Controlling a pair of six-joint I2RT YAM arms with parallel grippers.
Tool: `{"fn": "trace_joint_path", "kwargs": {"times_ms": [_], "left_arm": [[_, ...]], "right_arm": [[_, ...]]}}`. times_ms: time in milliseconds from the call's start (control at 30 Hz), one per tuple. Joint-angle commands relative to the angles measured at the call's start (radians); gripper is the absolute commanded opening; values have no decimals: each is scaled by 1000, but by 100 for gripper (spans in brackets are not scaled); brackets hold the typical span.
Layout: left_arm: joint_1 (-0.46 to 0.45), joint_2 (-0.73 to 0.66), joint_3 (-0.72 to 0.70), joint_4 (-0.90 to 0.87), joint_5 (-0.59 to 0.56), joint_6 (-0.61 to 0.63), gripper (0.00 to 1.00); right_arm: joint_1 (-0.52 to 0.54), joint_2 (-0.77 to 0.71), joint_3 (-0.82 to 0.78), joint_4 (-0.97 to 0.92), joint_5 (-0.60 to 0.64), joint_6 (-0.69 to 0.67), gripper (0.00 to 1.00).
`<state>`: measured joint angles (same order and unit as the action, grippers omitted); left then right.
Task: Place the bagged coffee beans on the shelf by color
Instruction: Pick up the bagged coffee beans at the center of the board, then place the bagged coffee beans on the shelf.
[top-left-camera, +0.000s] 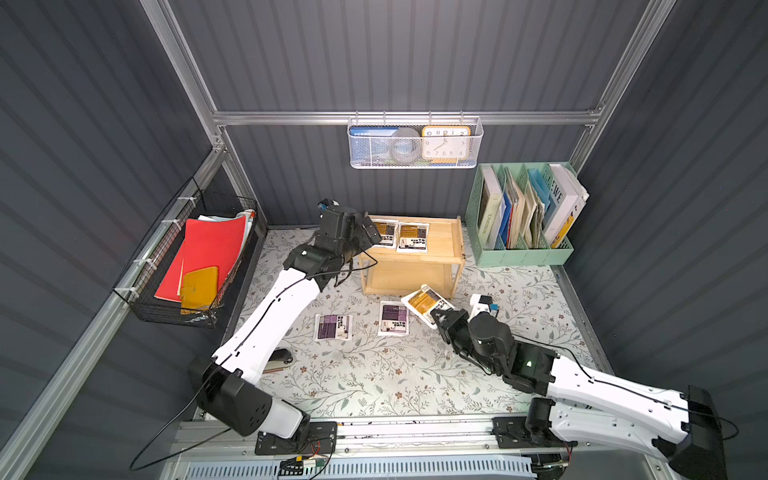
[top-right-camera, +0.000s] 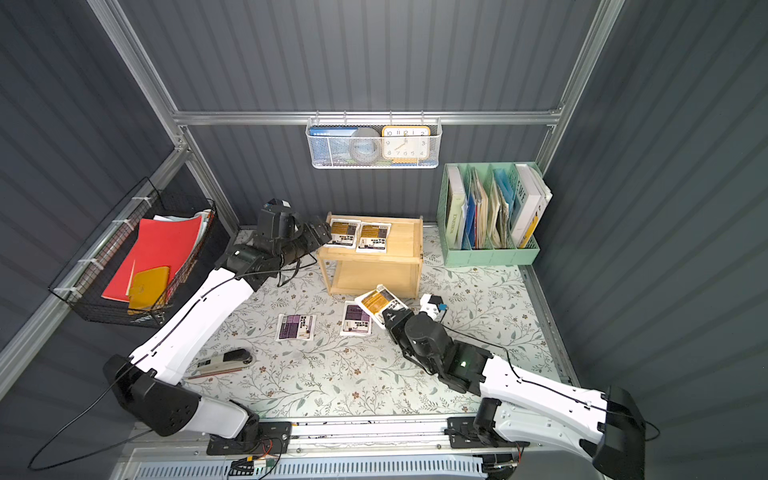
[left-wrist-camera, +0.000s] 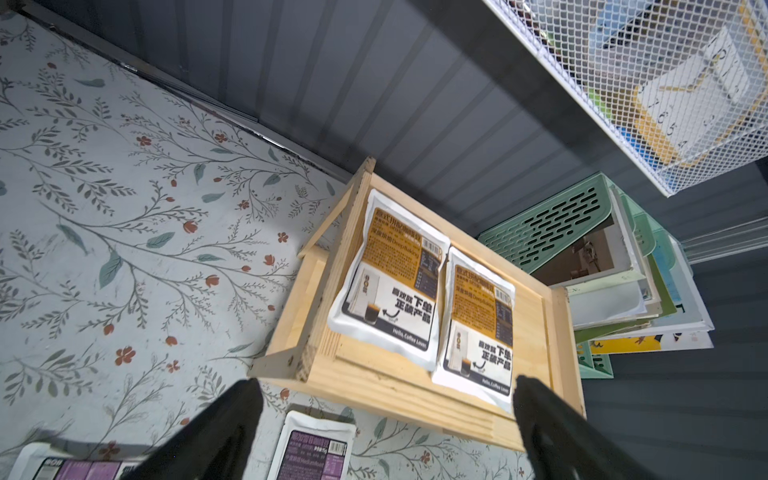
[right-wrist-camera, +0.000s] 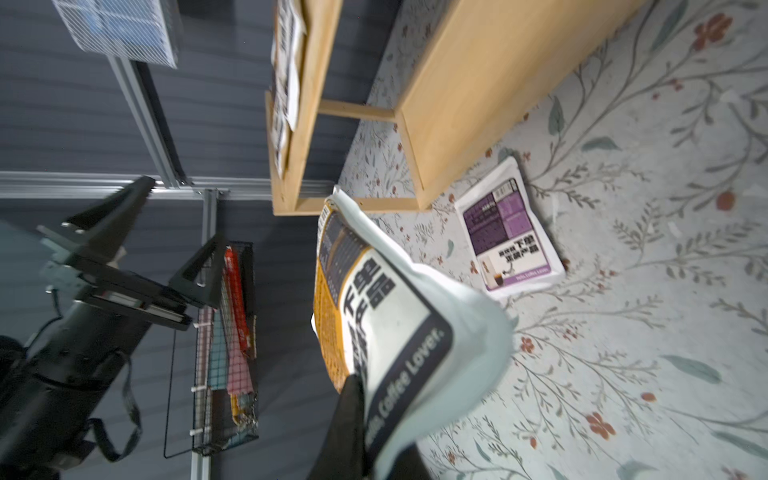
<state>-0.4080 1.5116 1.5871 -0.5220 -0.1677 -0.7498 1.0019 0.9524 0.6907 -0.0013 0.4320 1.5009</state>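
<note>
On the shelf (top-left-camera: 445, 243), the right half of the top tray is bare wood, open from above. Its left half is taken: the end pouch (top-right-camera: 344, 234) and the middle pouch (top-right-camera: 373, 237) lie side by side, and my left pincer (top-left-camera: 371, 232) hangs wide open at that end. The lower tier stands open toward the front. Before it the left purple pouch (top-left-camera: 332, 327) and right purple pouch (top-left-camera: 393, 318) lie apart on the worktop (top-left-camera: 395, 374). My right pincer (top-left-camera: 438, 313), clamped on the held pouch (top-left-camera: 422, 300), sits off the shelf's front right corner. The organizer (top-left-camera: 523, 253) fills the worktop's back right corner; the basket (top-left-camera: 413, 165) hangs above the shelf.
</note>
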Motion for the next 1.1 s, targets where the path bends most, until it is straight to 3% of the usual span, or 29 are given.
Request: {"fn": "trace_joint_path", "kwargs": {"times_ms": [0, 200, 500, 767, 1067], "left_arm": [[38, 56, 64, 23, 84, 50, 100], [97, 166, 184, 43, 172, 62, 100], [114, 291, 328, 32, 224, 82, 100], [120, 330, 370, 31, 253, 90, 100], [126, 348, 362, 53, 288, 94, 100]], "right_arm": [[-36, 15, 72, -38, 178, -34, 0], [-142, 118, 188, -34, 233, -43, 0], [-227, 322, 332, 47, 318, -10, 0], [-249, 475, 461, 68, 416, 39, 0], [-289, 616, 581, 57, 412, 94, 1]]}}
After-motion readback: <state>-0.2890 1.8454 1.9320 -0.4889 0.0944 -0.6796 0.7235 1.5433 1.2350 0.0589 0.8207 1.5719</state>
